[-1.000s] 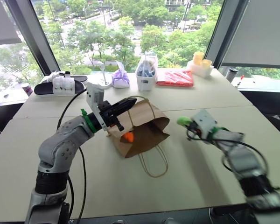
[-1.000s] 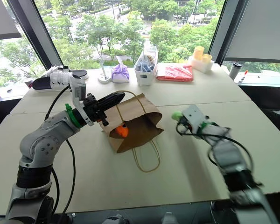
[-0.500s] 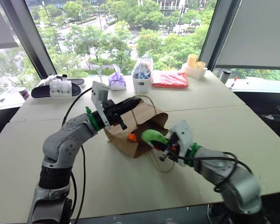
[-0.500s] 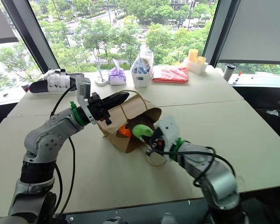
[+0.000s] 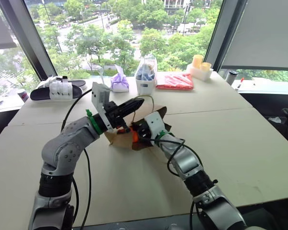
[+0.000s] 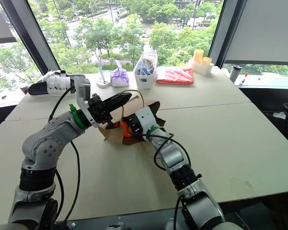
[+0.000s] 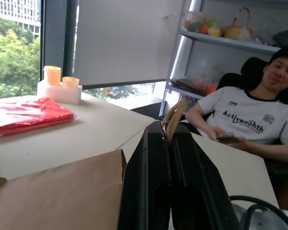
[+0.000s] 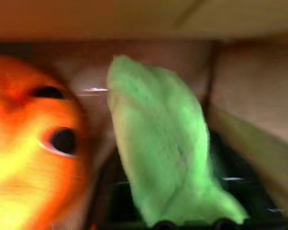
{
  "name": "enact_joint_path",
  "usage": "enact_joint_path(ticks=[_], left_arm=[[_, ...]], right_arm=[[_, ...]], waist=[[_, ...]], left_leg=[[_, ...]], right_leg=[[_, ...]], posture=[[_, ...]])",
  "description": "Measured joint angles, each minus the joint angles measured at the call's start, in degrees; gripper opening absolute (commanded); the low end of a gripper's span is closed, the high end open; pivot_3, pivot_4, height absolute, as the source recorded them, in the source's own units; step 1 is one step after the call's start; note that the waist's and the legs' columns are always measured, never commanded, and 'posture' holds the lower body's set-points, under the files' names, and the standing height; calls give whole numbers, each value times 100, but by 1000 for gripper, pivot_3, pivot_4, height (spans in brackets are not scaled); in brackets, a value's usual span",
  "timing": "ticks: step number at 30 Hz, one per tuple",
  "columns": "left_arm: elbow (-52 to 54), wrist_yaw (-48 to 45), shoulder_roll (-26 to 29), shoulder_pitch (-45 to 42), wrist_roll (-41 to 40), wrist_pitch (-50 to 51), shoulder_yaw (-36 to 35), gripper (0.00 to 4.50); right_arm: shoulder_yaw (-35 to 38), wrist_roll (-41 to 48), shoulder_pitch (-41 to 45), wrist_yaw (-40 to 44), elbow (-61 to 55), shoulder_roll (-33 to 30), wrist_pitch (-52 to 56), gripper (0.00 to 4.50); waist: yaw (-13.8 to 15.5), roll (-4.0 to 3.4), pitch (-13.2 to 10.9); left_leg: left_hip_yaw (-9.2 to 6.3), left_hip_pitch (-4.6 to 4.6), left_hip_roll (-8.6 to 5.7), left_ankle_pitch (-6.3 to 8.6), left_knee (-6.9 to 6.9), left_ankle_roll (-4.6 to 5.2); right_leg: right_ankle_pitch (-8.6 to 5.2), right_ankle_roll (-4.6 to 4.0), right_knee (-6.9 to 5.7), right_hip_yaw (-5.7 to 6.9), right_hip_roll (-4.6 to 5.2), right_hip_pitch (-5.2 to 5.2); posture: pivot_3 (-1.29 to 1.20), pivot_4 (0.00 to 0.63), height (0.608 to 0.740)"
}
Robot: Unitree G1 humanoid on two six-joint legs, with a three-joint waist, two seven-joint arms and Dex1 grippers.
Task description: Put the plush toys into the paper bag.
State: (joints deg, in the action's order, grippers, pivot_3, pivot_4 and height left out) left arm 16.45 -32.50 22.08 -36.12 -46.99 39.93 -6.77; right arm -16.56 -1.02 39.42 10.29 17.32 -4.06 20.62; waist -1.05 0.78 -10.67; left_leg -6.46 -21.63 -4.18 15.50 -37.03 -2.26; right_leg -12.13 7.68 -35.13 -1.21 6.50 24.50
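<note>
With the paper bag (image 6: 134,125) lying on its side on the table (image 6: 240,139), the left gripper (image 6: 119,101) is clenched on a loop handle (image 7: 175,115), lifting the top edge so the mouth gapes. That makes room for the right gripper (image 5: 140,130), pushed into the opening. Inside, the green toy (image 8: 163,153) lies right beside the orange toy (image 8: 33,143). Whether the right fingers grip the green one or have let go cannot be told.
</note>
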Motion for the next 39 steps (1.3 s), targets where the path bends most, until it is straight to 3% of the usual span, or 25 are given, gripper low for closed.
enact_joint_path(ticks=[2,3,6,9,12,15,20,30,33,39], left_arm=[[12,99,3,-20,-42,87,-39,0],[15,152,7,-50,-82,125,-67,0],[9,228,22,-173,-118,187,-85,0],[-74,205,46,-288,-106,193,-86,0],[-193,125,42,-295,-46,131,-77,0],[-231,-10,28,-217,17,74,-64,0],[-277,-226,46,-174,31,24,-66,0],[-300,-337,138,-72,98,-51,-89,0],[-296,-324,147,-30,110,-52,-104,0],[-295,-201,138,-30,137,-85,-113,0]], right_arm=[[21,14,-34,132,-19,-9,-21,4323],[48,34,-113,255,-178,-62,5,4430],[161,249,-396,656,-887,-285,310,4430],[413,841,-893,1219,-2499,-835,1214,4430],[1155,1650,-1346,1732,-4269,-1704,2259,4430],[1895,2230,-1892,1940,-5172,-2220,2979,4430],[1858,2308,-2729,1889,-5081,-2377,3284,4430],[941,1569,-2632,1319,-3762,-1914,2595,4430],[812,1347,-2430,1228,-3366,-1797,2366,3600],[881,1364,-2213,1263,-3063,-1676,2343,464]], waist=[[-1,0,0],[3,0,0],[3,0,0],[22,-2,-1],[41,0,0],[31,2,1],[11,1,0],[30,1,0],[29,2,0],[27,2,0]], left_leg=[[-1,-3,-1,0,-2,1],[-3,-4,-1,1,-3,2],[-3,-3,-1,10,-3,18],[-9,-10,-2,14,-5,24],[-9,-14,-2,19,-8,34],[-2,-8,2,20,-7,35],[18,-1,4,19,-7,36],[10,-1,2,19,-10,34],[11,0,2,18,-10,34],[5,0,2,18,-8,33]], right_leg=[[0,0,1,0,0,1],[0,0,1,1,0,1],[0,0,0,2,-1,1],[0,1,0,3,-1,4],[-1,2,6,5,-1,2],[-2,0,7,7,-4,-3],[-2,0,2,-1,-4,-5],[-1,0,4,-1,-2,-6],[-2,0,3,1,-3,-6],[-1,1,3,1,-3,-6]], posture=[[0,150,740],[0,150,740],[0,150,740],[0,150,740],[0,150,740],[0,150,740],[0,150,740],[0,150,740],[0,150,740],[0,150,740]])
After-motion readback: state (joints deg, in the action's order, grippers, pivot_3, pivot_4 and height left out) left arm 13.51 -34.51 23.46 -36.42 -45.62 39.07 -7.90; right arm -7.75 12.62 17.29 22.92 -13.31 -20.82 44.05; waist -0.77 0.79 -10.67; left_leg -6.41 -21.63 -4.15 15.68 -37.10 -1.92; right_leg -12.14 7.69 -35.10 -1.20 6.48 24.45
